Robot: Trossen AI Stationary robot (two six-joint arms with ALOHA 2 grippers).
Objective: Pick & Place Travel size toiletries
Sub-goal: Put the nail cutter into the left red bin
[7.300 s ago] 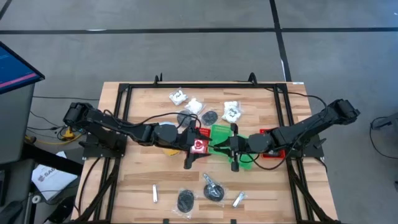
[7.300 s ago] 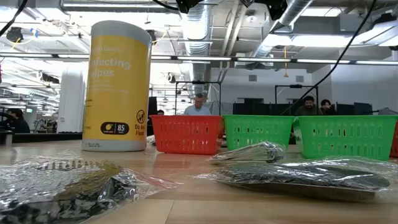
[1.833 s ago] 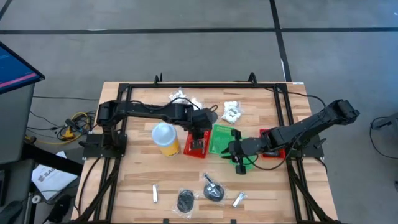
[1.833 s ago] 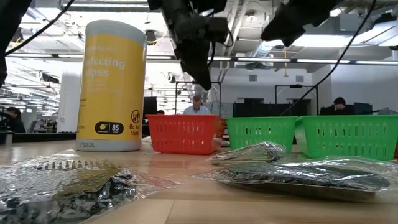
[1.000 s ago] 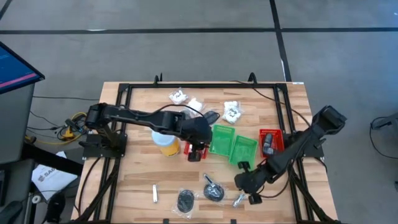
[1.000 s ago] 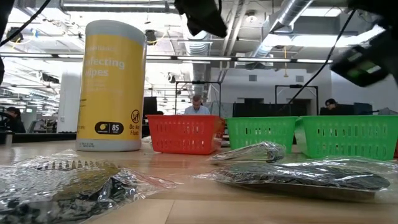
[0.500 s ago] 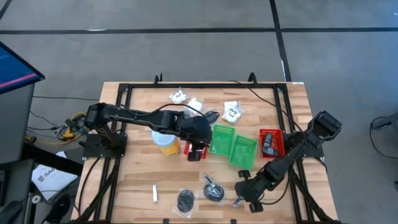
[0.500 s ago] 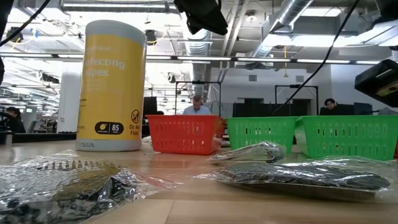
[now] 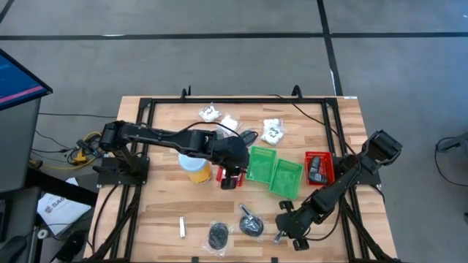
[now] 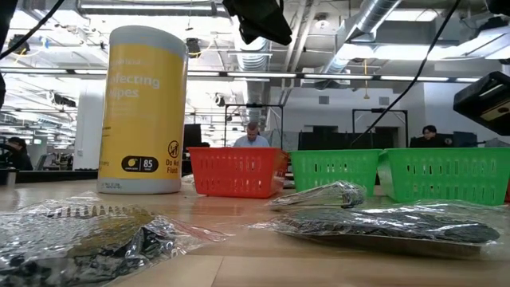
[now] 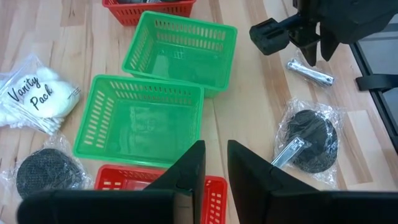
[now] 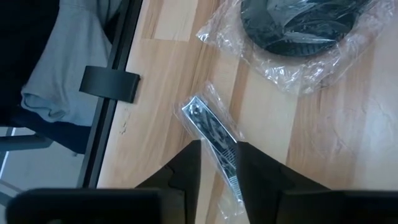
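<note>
Tube [image 12: 214, 138], wrapped in film, lies flat on the bench [image 9: 322, 117] near its front edge; the right gripper [image 9: 291, 228] hangs over it, fingers slightly parted astride it, empty, lined up to pinch. Left gripper [image 9: 232, 174] waits empty, fingers narrowly parted, above the red bin [image 9: 231, 175].

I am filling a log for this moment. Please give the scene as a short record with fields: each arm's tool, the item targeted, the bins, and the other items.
right tool: right tool low at the table's front edge, fingers open astride the tube
target: short silvery tube in clear wrap, flat on the wooden table
left tool: left tool open above the small red plastic bin
bins: two green plastic bins side by side, both empty
other items: dark grey round disc in a clear bag; white lumpy packets at the back
</note>
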